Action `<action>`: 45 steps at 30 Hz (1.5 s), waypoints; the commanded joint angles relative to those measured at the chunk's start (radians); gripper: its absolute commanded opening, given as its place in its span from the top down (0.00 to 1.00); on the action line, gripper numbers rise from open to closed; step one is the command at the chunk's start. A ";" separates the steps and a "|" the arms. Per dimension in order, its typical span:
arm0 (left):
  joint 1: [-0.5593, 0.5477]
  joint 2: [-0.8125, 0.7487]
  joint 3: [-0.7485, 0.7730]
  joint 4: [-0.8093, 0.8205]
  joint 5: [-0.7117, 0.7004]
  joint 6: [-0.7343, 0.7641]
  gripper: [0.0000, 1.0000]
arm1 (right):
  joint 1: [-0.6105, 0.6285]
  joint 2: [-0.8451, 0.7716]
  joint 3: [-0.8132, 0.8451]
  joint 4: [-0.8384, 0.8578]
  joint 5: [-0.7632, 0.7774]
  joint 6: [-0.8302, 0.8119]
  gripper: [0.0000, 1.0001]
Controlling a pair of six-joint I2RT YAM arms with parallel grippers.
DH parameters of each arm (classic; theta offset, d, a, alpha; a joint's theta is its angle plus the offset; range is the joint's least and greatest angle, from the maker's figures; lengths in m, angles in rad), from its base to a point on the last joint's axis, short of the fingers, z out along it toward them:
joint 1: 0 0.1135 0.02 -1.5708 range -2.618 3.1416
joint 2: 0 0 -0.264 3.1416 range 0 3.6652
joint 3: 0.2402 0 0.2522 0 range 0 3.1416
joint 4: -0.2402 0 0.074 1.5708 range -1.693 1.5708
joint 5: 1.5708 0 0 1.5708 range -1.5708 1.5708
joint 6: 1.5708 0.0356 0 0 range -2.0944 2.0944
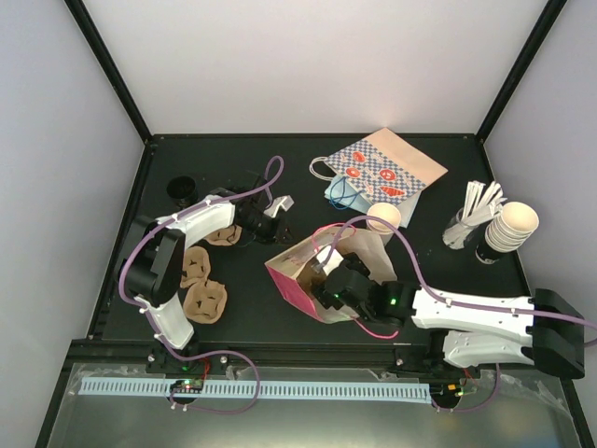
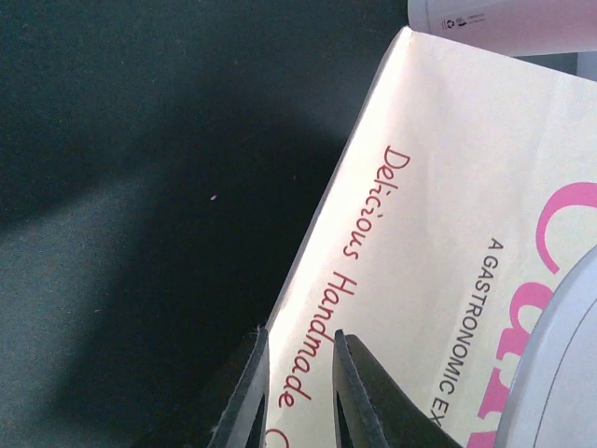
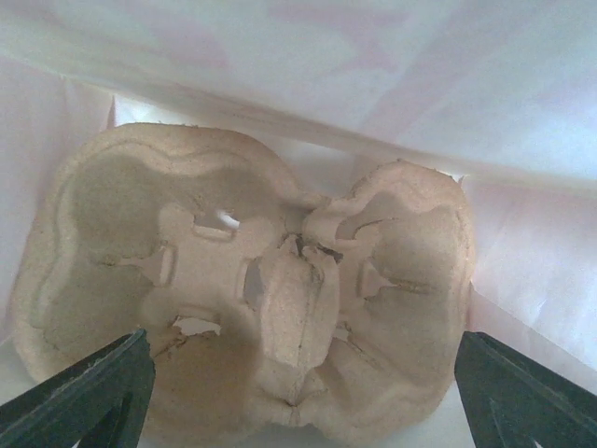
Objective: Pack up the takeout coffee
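Right claw (image 3: 300, 341) hangs released inside the bag (image 3: 280, 56), with the tray (image 3: 261, 280) just below it. Whether the left claw (image 2: 300, 334) grips anything is unclear. Next, probably: close on the tray.

Two robot arms, white shells with black joints: left arm (image 1: 171, 317) at 8 o'clock, right arm (image 1: 476, 310) at 4 o'clock carrying small green lights (image 1: 393, 301). Lilac cables (image 1: 279, 168) loop along both. Tool fingers (image 3: 93, 397) are dark, wedge-shaped

1. paper bag (image 2: 448, 187), cream side: red script "Delicious Handmade".
2. Same side: dark capitals "A GASTRONOMIC EX", cut off by the frame edge.
3. Same side: big pink letters, cropped, unreadable.
4. white cup (image 2: 504, 17): tiny dark print, unreadable.
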 commanded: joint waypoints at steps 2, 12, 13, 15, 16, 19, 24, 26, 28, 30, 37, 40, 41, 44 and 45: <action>-0.008 -0.041 0.026 -0.010 0.026 0.012 0.78 | 0.005 -0.029 0.073 -0.120 0.015 0.056 0.10; -0.008 -0.044 0.024 -0.011 0.032 0.025 0.78 | 0.008 -0.088 0.079 -0.152 -0.161 -0.127 0.16; -0.007 -0.043 0.026 -0.011 0.032 0.028 0.78 | 0.012 -0.101 0.068 -0.141 -0.163 -0.160 0.17; -0.008 -0.040 0.028 -0.015 0.036 0.029 0.78 | 0.023 -0.130 0.045 -0.107 -0.163 -0.246 0.18; -0.009 -0.038 0.029 -0.016 0.038 0.031 0.78 | 0.034 -0.145 0.029 -0.089 -0.161 -0.301 0.19; -0.013 -0.031 0.038 -0.024 0.044 0.037 0.78 | 0.068 -0.184 -0.021 -0.026 -0.141 -0.490 0.24; -0.025 -0.009 0.049 -0.033 0.051 0.049 0.78 | 0.075 -0.158 -0.034 -0.012 -0.127 -0.701 0.56; -0.030 0.002 0.051 -0.032 0.057 0.051 0.78 | 0.075 -0.110 -0.027 -0.016 -0.095 -0.767 0.74; -0.035 0.014 0.056 -0.033 0.062 0.056 0.78 | 0.075 -0.060 -0.011 -0.039 -0.088 -0.838 0.92; -0.040 0.026 0.063 -0.038 0.066 0.061 0.78 | 0.075 -0.010 0.002 -0.053 -0.075 -0.890 0.99; -0.052 0.041 0.082 -0.060 0.077 0.083 0.78 | 0.075 0.096 0.025 0.061 0.055 -0.972 0.99; -0.058 0.043 0.084 -0.068 0.084 0.094 0.78 | 0.075 0.126 0.039 0.090 0.074 -0.991 0.98; -0.061 0.043 0.085 -0.068 0.087 0.096 0.78 | 0.075 0.138 0.043 0.093 0.074 -0.994 0.98; -0.069 0.041 0.084 -0.069 0.115 0.104 0.78 | 0.074 0.180 0.037 0.136 0.074 -0.997 0.98; -0.072 0.040 0.085 -0.070 0.123 0.107 0.78 | 0.074 0.195 0.032 0.157 0.075 -0.998 0.98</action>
